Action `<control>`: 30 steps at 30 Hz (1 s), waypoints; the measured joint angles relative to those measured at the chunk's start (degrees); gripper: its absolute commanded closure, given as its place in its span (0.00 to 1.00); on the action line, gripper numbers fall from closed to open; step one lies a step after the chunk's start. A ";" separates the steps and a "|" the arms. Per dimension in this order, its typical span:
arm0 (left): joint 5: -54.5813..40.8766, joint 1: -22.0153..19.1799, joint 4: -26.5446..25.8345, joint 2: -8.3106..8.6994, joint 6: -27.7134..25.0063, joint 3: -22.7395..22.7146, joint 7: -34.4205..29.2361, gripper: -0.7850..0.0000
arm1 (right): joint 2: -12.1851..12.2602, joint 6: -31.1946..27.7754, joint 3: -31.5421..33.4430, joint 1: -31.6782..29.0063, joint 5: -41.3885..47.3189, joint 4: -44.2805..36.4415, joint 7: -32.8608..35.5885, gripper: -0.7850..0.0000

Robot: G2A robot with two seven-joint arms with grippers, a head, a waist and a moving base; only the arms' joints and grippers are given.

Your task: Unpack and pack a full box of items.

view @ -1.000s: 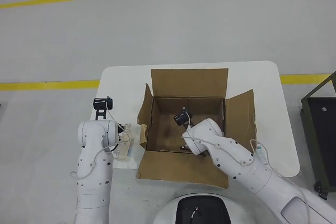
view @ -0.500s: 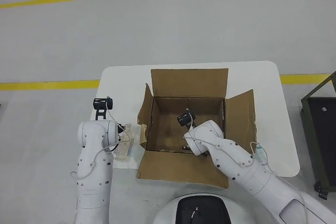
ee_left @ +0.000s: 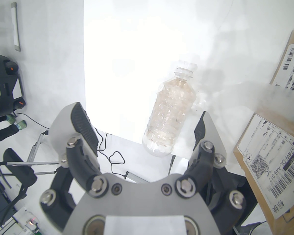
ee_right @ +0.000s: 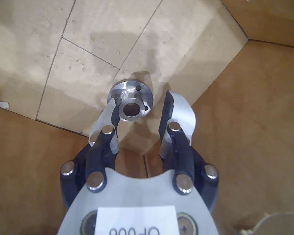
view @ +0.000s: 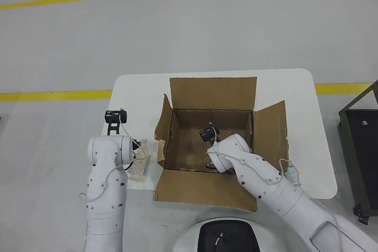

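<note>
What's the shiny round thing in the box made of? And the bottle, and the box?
Round part: probably metal, silvery and polished, with bright glints and drilled holes.
Bottle: likely thin clear plastic, see-through with crinkly walls.
Box: brown cardboard, matte, creased and dented.

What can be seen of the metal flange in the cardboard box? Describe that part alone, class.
The metal flange is a small, shiny silver piece: a round disc with three small holes in view and a raised central hub with an open bore. It rests flat on the box floor, close to where the floor meets the walls, hub facing up. The open right gripper straddles it; one finger overlaps the hub's edge, though contact cannot be confirmed.
</note>
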 measured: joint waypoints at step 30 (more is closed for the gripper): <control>0.00 0.00 0.00 0.00 0.00 0.00 0.00 0.00 | -1.63 -1.33 2.65 -2.24 -2.29 0.56 -0.33 0.53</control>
